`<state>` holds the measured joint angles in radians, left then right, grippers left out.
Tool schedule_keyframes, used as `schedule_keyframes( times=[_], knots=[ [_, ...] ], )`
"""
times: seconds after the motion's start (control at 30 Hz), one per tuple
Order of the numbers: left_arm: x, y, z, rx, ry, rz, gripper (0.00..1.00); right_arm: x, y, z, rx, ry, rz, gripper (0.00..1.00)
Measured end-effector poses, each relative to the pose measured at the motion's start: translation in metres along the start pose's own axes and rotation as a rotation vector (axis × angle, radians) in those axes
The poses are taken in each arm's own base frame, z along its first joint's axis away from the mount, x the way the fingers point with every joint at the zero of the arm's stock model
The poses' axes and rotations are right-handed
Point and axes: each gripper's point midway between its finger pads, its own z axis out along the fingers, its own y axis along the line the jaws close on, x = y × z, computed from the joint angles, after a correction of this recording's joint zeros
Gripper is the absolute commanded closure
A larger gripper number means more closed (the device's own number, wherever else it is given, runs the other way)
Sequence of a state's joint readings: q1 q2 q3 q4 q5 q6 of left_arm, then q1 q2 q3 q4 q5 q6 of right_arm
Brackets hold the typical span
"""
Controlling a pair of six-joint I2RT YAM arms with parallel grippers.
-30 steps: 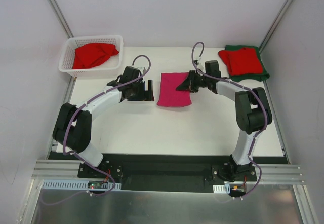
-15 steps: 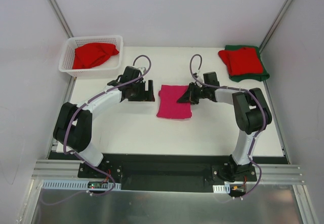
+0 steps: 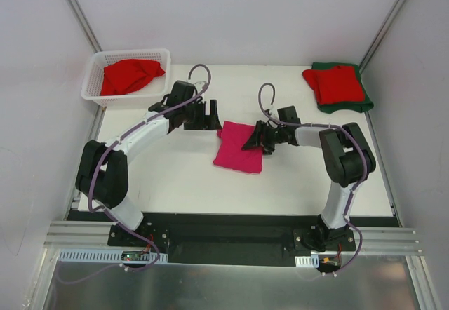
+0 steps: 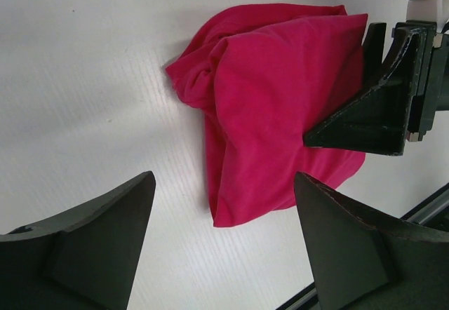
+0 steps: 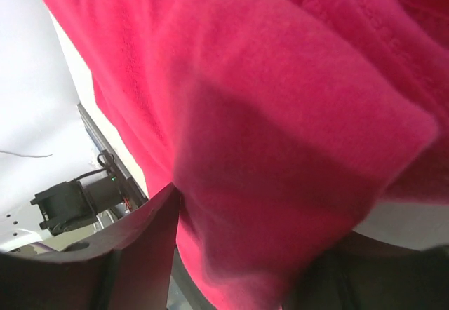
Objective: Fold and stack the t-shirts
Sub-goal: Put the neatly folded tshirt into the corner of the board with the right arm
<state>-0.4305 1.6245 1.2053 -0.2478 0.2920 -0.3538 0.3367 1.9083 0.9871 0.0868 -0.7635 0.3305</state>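
Centrally, in the middle of the top view, the magenta-pink t-shirt (image 3: 238, 152) lies on the white tabletop (image 3: 175, 177) as a compact folded rectangle, slightly skewed, its upper left corner bunched rather than flat. The right tool (image 3: 254, 144) lies low at the shirt's right edge, fingers pointing left over the cloth. Its own camera shows pink fabric filling the gap between the jaws, but whether they pinch it or stand slack around it cannot be told. This low, sideways reach suits handling the bundle by one edge. Just beyond, at the shirt's upper left corner, the left tool (image 3: 208, 117) hovers with jaws spread wide and nothing between them. Its camera looks down on the shirt's crumpled side, so it appears placed to steady or tidy that side if needed. Farther back, at the upper left of the frame, a white lattice basket (image 3: 95, 85) holds a loose red t-shirt (image 3: 130, 75), crumpled and not yet folded: the supply of work remaining. At the upper right, well apart from both tools, a folded red t-shirt (image 3: 333, 82) rests on a dark green t-shirt (image 3: 351, 106), whose edge shows along the bottom and right: the stack being built.
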Motion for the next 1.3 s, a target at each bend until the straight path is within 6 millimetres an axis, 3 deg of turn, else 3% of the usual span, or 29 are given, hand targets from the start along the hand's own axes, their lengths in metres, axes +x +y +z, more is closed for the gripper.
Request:
schedule_keyframes(
  times=[0.23,0.47,0.63,0.83,0.87,0.93,0.97,1.13,1.3],
  knots=[
    [0.003,-0.014,-0.001,0.056,0.020,0.017,0.22,0.006,0.005,-0.023,0.069,-0.028,-0.037,0.39],
    [-0.004,-0.043,-0.007,0.148,0.016,0.073,0.23,0.000,0.029,-0.058,0.094,-0.106,-0.115,0.23],
    [-0.004,-0.060,-0.007,0.221,0.027,0.091,0.28,-0.007,0.023,-0.077,0.136,-0.150,-0.116,0.19],
    [0.000,-0.075,0.014,0.335,0.053,0.082,0.46,-0.011,0.001,-0.086,0.185,-0.176,-0.070,0.19],
    [0.000,-0.077,0.019,0.352,0.054,0.081,0.53,-0.010,-0.002,-0.087,0.191,-0.176,-0.065,0.19],
    [0.001,-0.082,0.029,0.389,0.060,0.066,0.88,-0.008,-0.006,-0.086,0.196,-0.170,-0.058,0.19],
    [0.001,-0.084,0.033,0.404,0.063,0.060,1.00,-0.007,-0.007,-0.085,0.198,-0.168,-0.055,0.19],
    [0.009,-0.089,0.056,0.480,0.094,0.014,1.00,-0.003,-0.013,-0.084,0.205,-0.159,-0.042,0.19],
    [0.018,-0.094,0.063,0.556,0.109,-0.035,1.00,-0.006,-0.020,-0.083,0.209,-0.165,-0.030,0.19]
  ],
)
